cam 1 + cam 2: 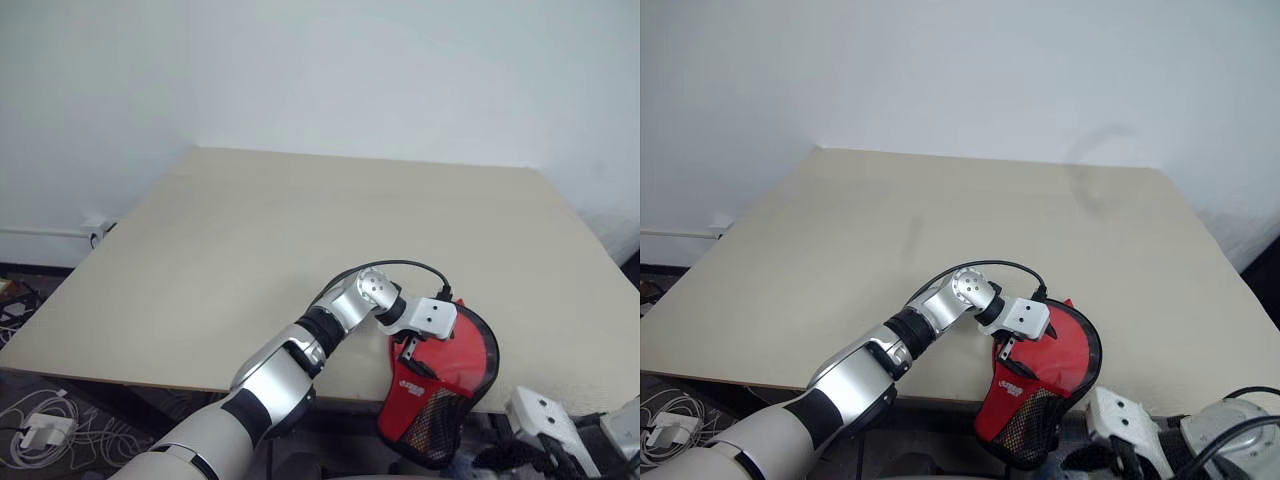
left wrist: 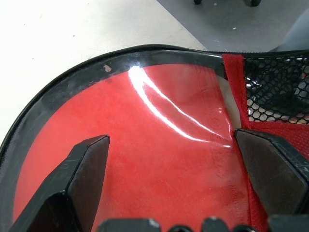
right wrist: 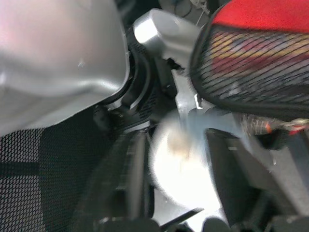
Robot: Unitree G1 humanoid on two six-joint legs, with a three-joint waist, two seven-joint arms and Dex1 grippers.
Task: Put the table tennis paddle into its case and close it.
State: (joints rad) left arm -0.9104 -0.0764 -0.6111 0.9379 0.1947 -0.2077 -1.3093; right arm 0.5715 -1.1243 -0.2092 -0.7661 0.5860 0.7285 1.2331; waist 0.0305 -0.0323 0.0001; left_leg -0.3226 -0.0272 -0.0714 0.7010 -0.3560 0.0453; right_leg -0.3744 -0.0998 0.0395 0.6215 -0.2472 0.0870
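Observation:
The case [image 1: 478, 345] lies at the table's near edge. Its black mesh end [image 1: 432, 430] hangs down over the edge. The table tennis paddle's red face [image 2: 159, 159] shows through the case's clear plastic side, inside the black rim. My left gripper [image 2: 169, 140] reaches across from the left and sits over that clear side, open, with one finger [image 2: 89, 169] on either flank of the red face. My right gripper [image 3: 176, 140] is at the table edge beside the mesh end [image 3: 251, 63]. Its fingers stand apart, with only a pale blur between them.
The beige table [image 1: 250, 230] stretches away to a white wall. On the floor at the left lie cables and a white power adapter [image 1: 40, 432]. The right arm's white housing [image 1: 540, 420] sits low at the right, by the table's front edge.

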